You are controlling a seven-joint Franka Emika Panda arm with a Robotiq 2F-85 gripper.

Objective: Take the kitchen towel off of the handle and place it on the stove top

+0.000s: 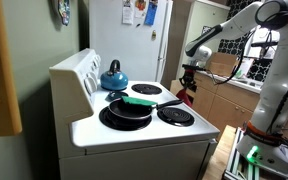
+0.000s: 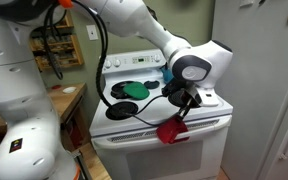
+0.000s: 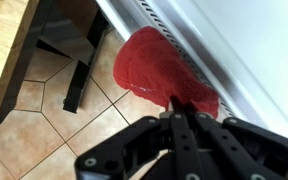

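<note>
The kitchen towel is a red cloth (image 3: pixel 159 68). It hangs from my gripper (image 3: pixel 174 105), whose fingers are shut on its upper edge. In an exterior view the towel (image 2: pixel 170 130) dangles in front of the white stove's front edge, just below the gripper (image 2: pixel 184 104). In an exterior view the gripper (image 1: pixel 190 76) holds the red towel (image 1: pixel 184 96) beside the stove's front, level with the stove top (image 1: pixel 189 130). The oven handle (image 3: pixel 209 62) runs along the white stove front right next to the towel.
On the stove top stand a black frying pan (image 1: pixel 130 107) with a green item (image 1: pixel 139 100) and a blue kettle (image 1: pixel 113 75). A white fridge (image 1: pixel 134 40) stands behind. A wooden cabinet (image 3: pixel 9 50) and tiled floor (image 3: pixel 44 130) lie below the gripper.
</note>
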